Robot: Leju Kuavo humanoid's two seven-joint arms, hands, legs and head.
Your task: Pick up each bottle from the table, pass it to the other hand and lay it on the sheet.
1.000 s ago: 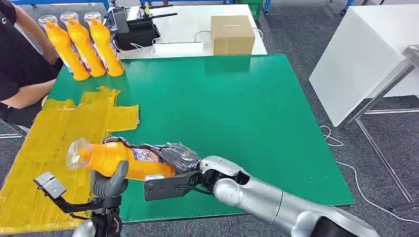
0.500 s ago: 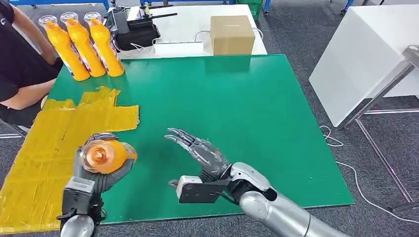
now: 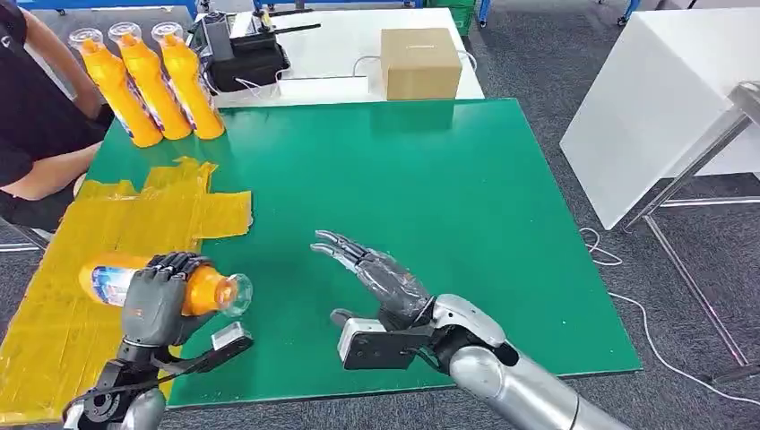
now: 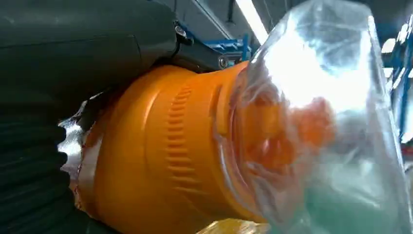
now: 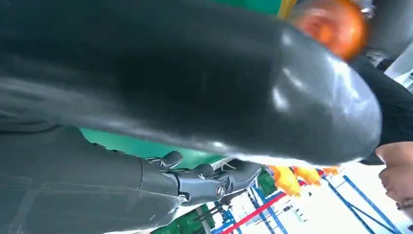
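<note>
So the left hand (image 3: 157, 300) has its fingers wrapped round an orange bottle (image 3: 193, 288), holding it on its side over the near part of the yellow sheet (image 3: 81, 260), clear cap pointing toward the green table (image 3: 430, 197) and the labelled base end out over the sheet. From the head view I can't really tell whether the bottle is touching the sheet or held above it. The right hand (image 3: 372, 273) is empty with fingers spread, hovering over the table a bit to the side of the bottle. My read: this bottle is already in the laying hand, so the handover part looks done and what's left is setting it flat on the sheet and letting go. I don't see any bottle lying on the sheet on its own, so this may be the first one. Three more orange bottles (image 3: 152, 81) stand upright in a tight row at the far corner of the table, right by a seated person (image 3: 31, 116), so plenty left to do. Container-wise: the wrist view shows the clear cap (image 4: 321, 122) over an orange nozzle, and the bottle is opaque so no idea how full it is. There's also a closed cardboard box (image 3: 421, 63) on the white table behind.
</note>
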